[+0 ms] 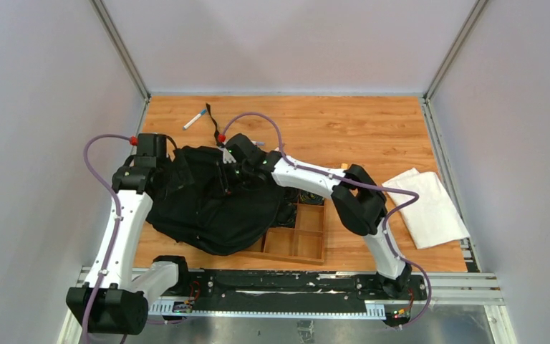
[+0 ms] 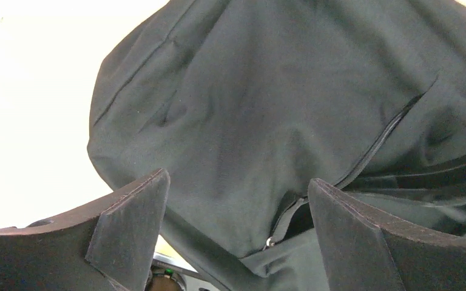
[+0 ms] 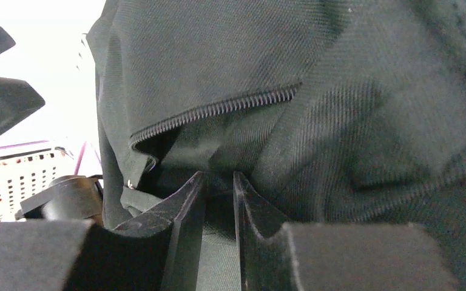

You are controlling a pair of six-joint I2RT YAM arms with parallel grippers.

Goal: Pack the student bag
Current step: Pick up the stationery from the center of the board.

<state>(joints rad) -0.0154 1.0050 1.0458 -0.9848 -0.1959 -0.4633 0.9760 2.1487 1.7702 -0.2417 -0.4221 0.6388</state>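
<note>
The student bag (image 1: 215,211), a floppy black backpack, lies left of centre with its right side draped over the wooden tray (image 1: 302,236). My left gripper (image 1: 177,174) is at the bag's upper left, and in the left wrist view it (image 2: 238,179) stands wide open over the fabric, with a part-open zipper (image 2: 370,151) ahead. My right gripper (image 1: 228,165) reaches across to the bag's top. In the right wrist view it (image 3: 218,176) is narrowly open, with bag fabric lying between the tips just below a zipper opening (image 3: 218,109).
A white folded cloth (image 1: 426,208) lies at the right. A white marker (image 1: 195,119) and a thin black cord (image 1: 212,115) lie at the back left. Grey walls close in on the table on three sides.
</note>
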